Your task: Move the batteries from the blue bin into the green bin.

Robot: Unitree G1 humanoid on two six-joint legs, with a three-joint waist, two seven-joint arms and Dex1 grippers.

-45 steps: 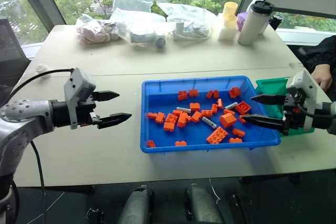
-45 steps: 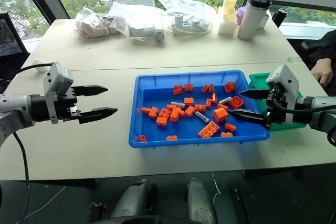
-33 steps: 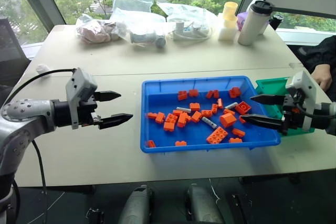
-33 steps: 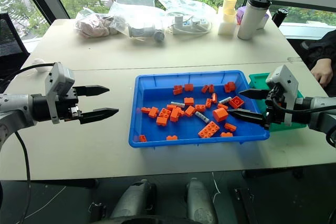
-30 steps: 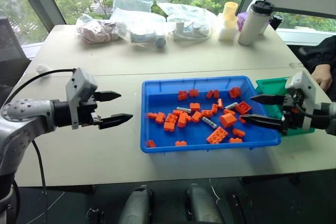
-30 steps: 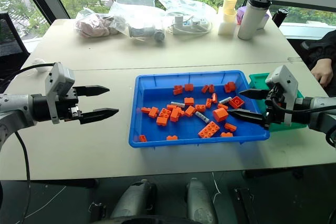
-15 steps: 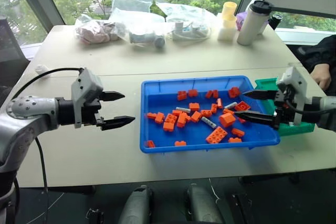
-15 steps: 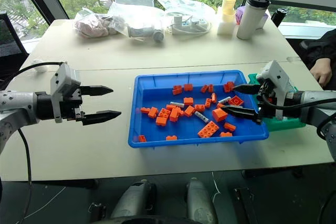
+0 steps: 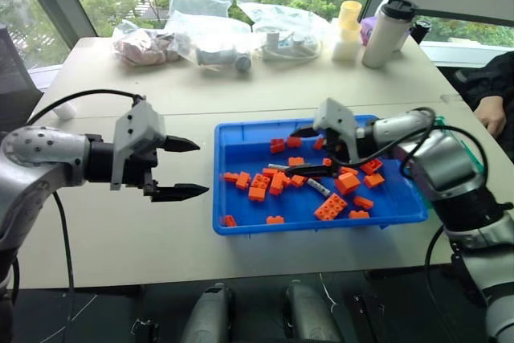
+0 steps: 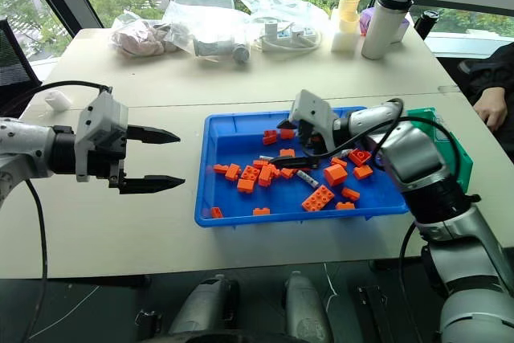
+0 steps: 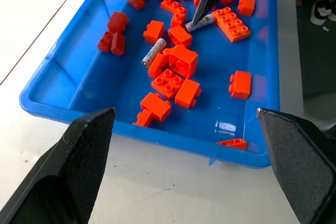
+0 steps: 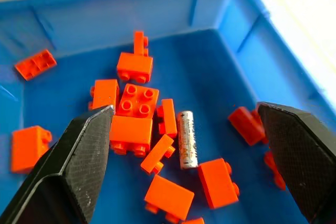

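A pale beige worktop (image 9: pixel 265 90) made of two sections butted along a seam stands before tall windows with green trees outside. Along its far edge lie clear plastic bags (image 9: pixel 210 31) of odds and ends, a cream-coloured stacked pot (image 9: pixel 349 31) and a white insulated tumbler with a black lid (image 9: pixel 389 33). A person's hand (image 9: pixel 491 116) rests at the far right edge.

The large shallow bright-blue plastic bin (image 9: pixel 241 218) sits in the middle of the worktop, strewn with orange toy bricks (image 9: pixel 332 207). The slim silver-grey batteries (image 12: pixel 186 138) lie among the bricks on its floor, one just beside a cluster of bricks. The small teal-green plastic bin (image 10: pixel 454 146) stands touching the blue bin's right side, mostly hidden behind the right arm.

The right gripper (image 9: pixel 307 151) reaches in over the blue bin from the right, its jaws spread wide and holding nothing, with bricks and a battery beneath them. The left gripper (image 9: pixel 187 168) hangs over bare worktop left of the blue bin, pointing toward it, jaws likewise wide and holding nothing.
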